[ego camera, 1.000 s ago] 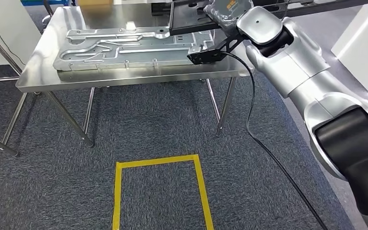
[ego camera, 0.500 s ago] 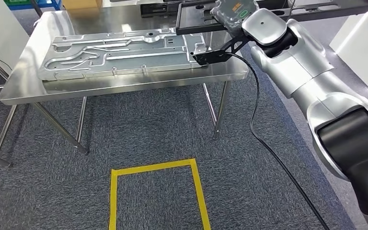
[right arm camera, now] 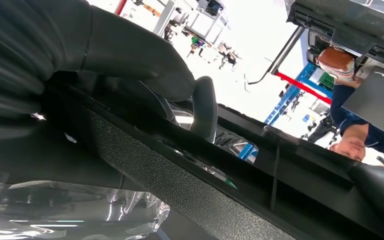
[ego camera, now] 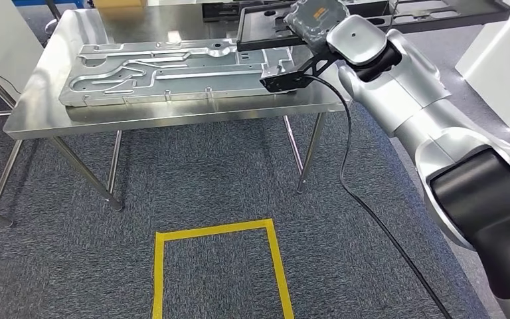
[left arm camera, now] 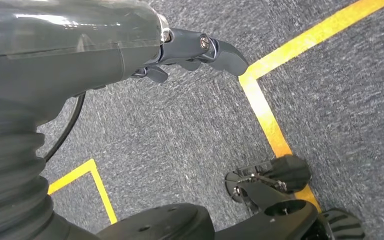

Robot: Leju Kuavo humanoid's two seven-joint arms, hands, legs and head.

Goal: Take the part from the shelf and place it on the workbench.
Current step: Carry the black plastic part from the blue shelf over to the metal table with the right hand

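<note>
In right hand [ego camera: 313, 18]: black part [ego camera: 372, 14].

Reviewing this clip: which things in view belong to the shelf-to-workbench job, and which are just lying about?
Part of the job:
- black part, a long dark frame, gripped by the right hand
- workbench, the steel table ahead

Just there:
- metal plate, lying flat on the workbench
- yellow tape on the carpet
- left hand, holding nothing, over the floor

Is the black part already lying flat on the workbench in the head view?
No: the right robot hand grips the black part raised over the right edge of the workbench, above the metal panel.
</note>
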